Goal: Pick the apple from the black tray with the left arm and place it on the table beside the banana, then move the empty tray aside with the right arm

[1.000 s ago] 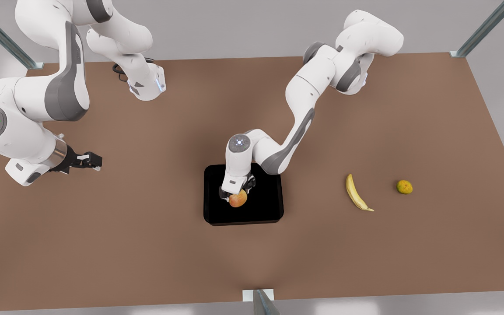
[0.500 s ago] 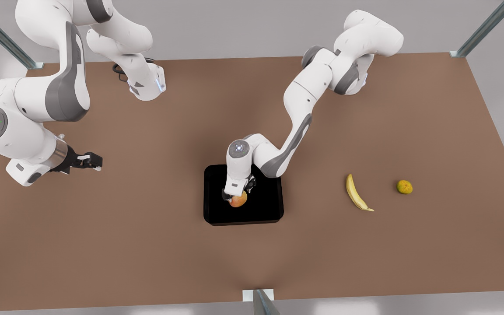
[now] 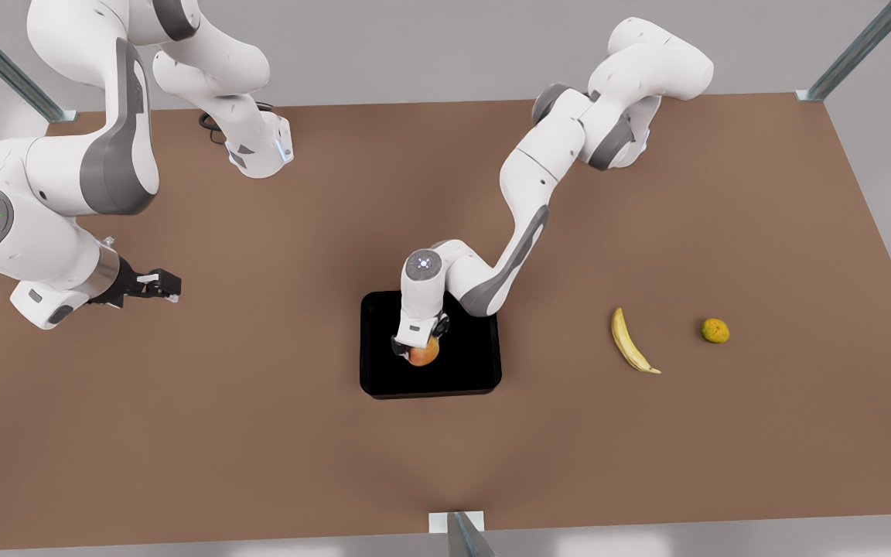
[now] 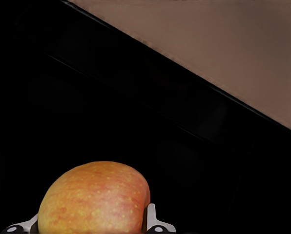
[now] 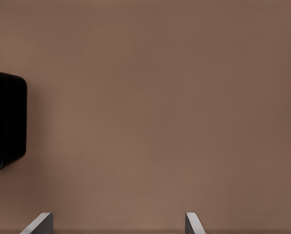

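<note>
Left wrist view: left claw [image 4: 93,229] clasps the round speckled apple [image 4: 94,199] over the glossy black tray [image 4: 135,112]; right claw [image 5: 118,222] spread, waiting

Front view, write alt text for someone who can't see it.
The left gripper closes around a peach-orange round apple inside a glossy black rectangular tray in the middle of a matte brown table. A slim yellow banana and a small greenish-yellow round fruit lie toward the front view's right; the open right gripper waits at its left.
</note>
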Robot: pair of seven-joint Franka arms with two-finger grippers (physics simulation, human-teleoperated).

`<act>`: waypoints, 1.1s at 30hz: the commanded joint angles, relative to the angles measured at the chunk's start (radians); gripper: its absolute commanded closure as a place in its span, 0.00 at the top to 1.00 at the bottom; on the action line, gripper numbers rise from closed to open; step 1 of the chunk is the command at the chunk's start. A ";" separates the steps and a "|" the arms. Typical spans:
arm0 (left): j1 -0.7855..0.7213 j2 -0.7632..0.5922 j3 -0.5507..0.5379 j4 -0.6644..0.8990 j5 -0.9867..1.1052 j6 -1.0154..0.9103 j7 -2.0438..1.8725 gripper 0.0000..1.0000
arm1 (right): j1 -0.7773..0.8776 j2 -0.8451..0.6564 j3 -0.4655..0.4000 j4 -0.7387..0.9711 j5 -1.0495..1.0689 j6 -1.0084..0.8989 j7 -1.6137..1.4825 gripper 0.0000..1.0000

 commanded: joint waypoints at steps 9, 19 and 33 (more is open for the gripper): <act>0.094 -0.146 0.000 0.000 -0.112 -0.407 0.205 0.80 | 0.002 -0.001 0.069 0.016 0.008 0.000 0.012 1.00; 0.462 -0.447 0.002 -0.551 -0.133 -0.186 0.765 0.80 | 0.063 0.125 0.345 0.027 -0.009 0.190 0.298 1.00; 0.724 -0.692 0.023 -0.349 -0.311 -0.731 1.420 1.00 | 0.218 0.375 0.344 -0.053 -0.184 0.594 0.804 1.00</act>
